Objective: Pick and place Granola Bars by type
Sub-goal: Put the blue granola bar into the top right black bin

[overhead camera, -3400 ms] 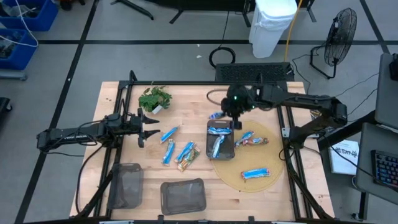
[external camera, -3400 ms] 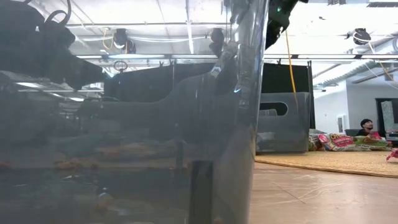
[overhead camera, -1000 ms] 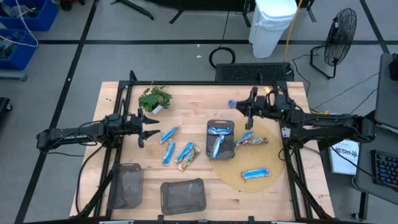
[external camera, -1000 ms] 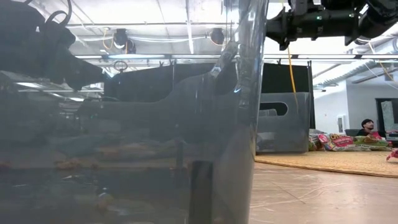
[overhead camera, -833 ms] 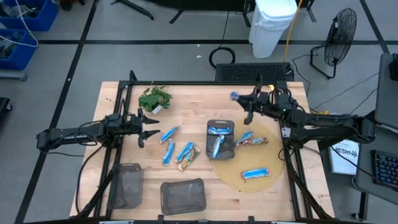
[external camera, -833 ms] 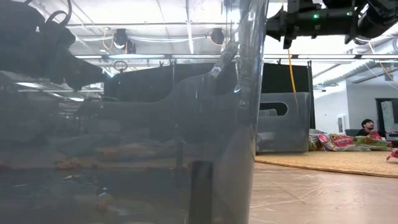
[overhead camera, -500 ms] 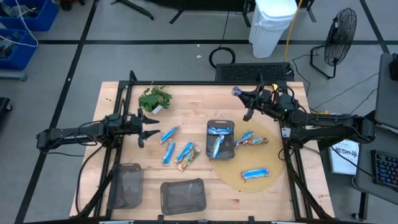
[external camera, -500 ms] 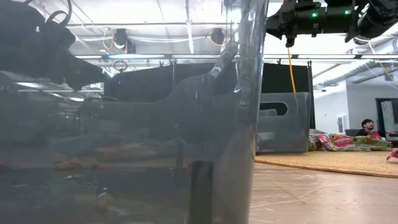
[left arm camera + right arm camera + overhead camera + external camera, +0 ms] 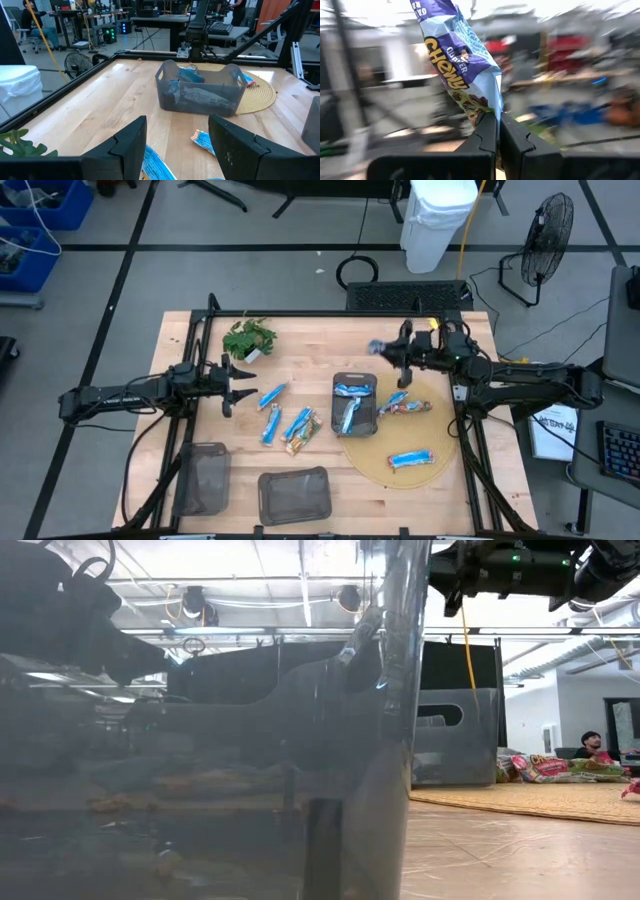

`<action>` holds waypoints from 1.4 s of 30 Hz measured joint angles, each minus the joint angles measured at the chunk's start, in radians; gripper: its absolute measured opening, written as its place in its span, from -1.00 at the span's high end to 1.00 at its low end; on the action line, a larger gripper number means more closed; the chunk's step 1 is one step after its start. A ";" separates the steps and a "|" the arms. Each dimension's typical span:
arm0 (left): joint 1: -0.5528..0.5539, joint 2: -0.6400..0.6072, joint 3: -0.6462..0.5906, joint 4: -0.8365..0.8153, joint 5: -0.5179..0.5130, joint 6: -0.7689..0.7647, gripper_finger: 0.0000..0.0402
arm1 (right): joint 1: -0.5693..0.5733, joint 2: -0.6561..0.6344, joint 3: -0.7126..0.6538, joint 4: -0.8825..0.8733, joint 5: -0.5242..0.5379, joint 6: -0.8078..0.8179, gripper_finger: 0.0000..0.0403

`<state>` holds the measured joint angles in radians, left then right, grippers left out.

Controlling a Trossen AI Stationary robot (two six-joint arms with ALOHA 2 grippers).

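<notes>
The right end effector (image 9: 497, 131) is clamped on one end of a blue-and-white granola bar (image 9: 459, 59), which sticks out past the fingertips. From above, that right end effector (image 9: 392, 350) sits over the far right part of the table (image 9: 300, 330), the held bar (image 9: 377, 346) a blue blur just beyond it, above and behind the dark bin (image 9: 355, 404).

The left end effector (image 9: 240, 378) hovers over the table's left side with its fingers spread and nothing between them; a blue bar (image 9: 271, 395) lies just ahead of it.

The wrist picture alone shows the wrapper's printed lettering; the overhead picture shows the other loose bars (image 9: 297, 423), the woven mat (image 9: 425, 465) carrying a blue bar (image 9: 411, 459), and the bars in the bin (image 9: 199, 92).
</notes>
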<state>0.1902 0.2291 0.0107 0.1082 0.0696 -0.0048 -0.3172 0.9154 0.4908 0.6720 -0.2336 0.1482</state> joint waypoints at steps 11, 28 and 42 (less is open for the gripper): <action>0.000 0.000 0.000 0.000 0.000 0.000 -0.08 | 0.147 0.073 0.000 -0.324 0.029 0.128 1.00; 0.000 0.000 0.000 -0.001 0.000 0.000 -0.08 | 0.344 0.344 0.169 -0.711 0.233 0.138 1.00; 0.000 0.000 0.000 0.000 0.000 0.000 -0.08 | 0.372 0.522 0.354 -0.954 0.335 0.041 1.00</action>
<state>0.1904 0.2287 0.0108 0.1085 0.0696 -0.0049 0.0544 1.4376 0.8448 -0.2821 0.1017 0.1890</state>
